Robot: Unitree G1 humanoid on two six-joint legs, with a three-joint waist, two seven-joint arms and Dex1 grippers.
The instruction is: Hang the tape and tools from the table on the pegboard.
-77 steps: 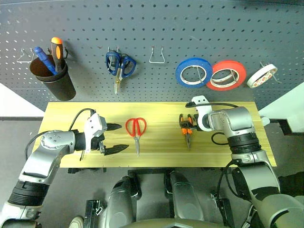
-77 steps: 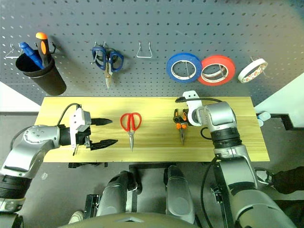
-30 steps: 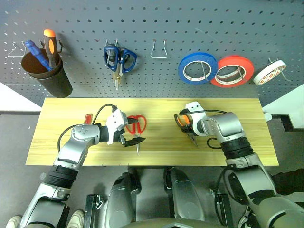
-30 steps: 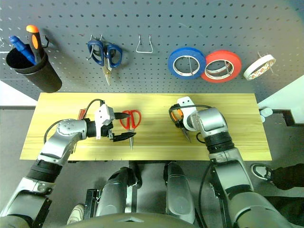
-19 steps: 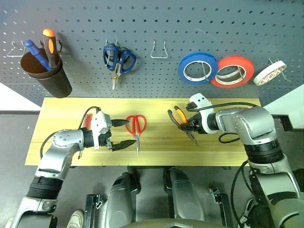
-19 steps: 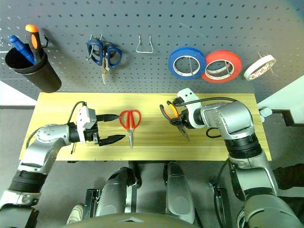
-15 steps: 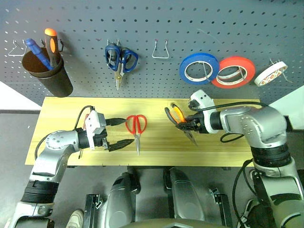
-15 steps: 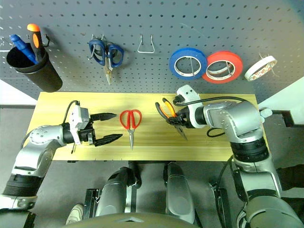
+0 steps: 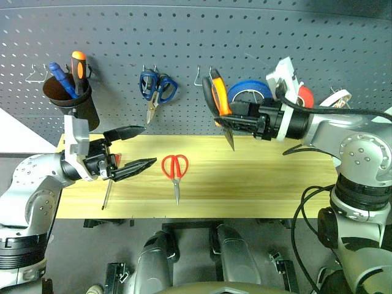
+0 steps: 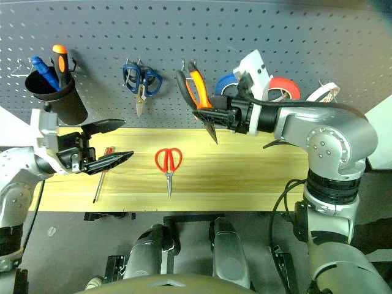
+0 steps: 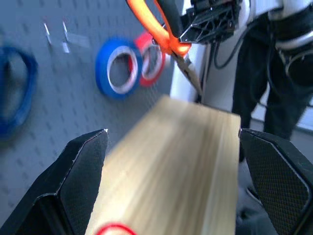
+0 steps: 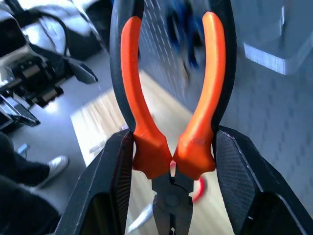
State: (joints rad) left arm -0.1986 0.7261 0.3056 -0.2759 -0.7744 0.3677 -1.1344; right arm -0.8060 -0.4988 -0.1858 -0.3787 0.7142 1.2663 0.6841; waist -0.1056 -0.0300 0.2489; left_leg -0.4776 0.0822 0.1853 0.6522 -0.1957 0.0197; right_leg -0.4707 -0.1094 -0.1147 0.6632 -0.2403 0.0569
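Observation:
My right gripper (image 9: 236, 120) is shut on the pliers (image 9: 217, 98), gripping them just above the joint. It holds them upright in the air before the pegboard (image 9: 245, 37), orange-and-black handles up beside a bare hook (image 9: 199, 76). In the right wrist view the pliers (image 12: 166, 147) sit between both fingers (image 12: 110, 191). The red-handled scissors (image 9: 175, 168) lie mid-table (image 9: 263, 184). My left gripper (image 9: 131, 149) hovers open over the table's left end, above the slim red screwdriver (image 9: 108, 193). The whitish tape (image 10: 321, 90) hangs at the far right, partly behind my right arm.
A black cup (image 9: 82, 107) on the pegboard holds a blue and an orange-black screwdriver. Blue-handled scissors (image 9: 156, 89) hang left of the bare hook. A blue roll (image 9: 248, 92) and a red roll (image 9: 304, 95) hang behind my right gripper.
My right gripper has lifted the pliers off the table up to the pegboard. My left gripper rose and drew back left, away from the red scissors, staying open.

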